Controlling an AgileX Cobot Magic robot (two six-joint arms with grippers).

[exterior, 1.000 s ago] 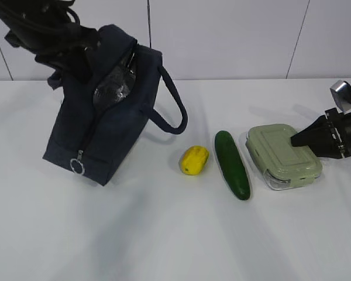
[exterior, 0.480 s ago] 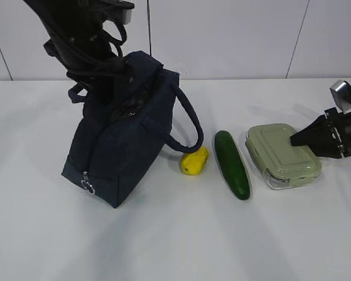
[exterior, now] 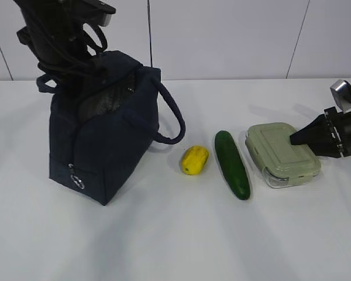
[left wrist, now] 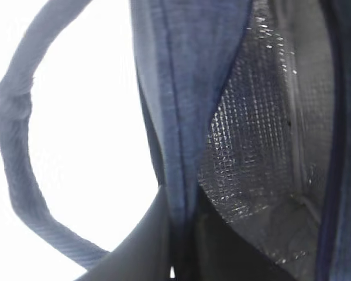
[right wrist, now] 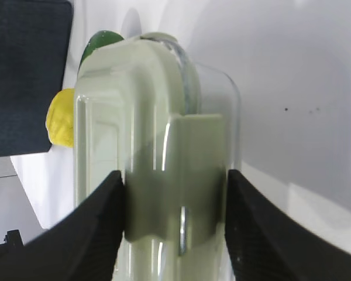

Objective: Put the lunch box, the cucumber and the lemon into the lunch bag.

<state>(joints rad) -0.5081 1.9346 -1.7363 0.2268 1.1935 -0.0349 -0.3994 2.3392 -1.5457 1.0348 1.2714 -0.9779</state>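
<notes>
One bag [exterior: 99,146] was held up over the white table [exterior: 175,240] at the left, its top open and silver lining showing. One lemon [exterior: 194,159] lay just right of it, then one cucumber [exterior: 231,164], then one box [exterior: 284,154] with a green lid. The right gripper [right wrist: 175,222] squeezed the box's end between its two fingers. Further back, the left gripper [left wrist: 178,246] was pinched tight on the bag's top edge
</notes>
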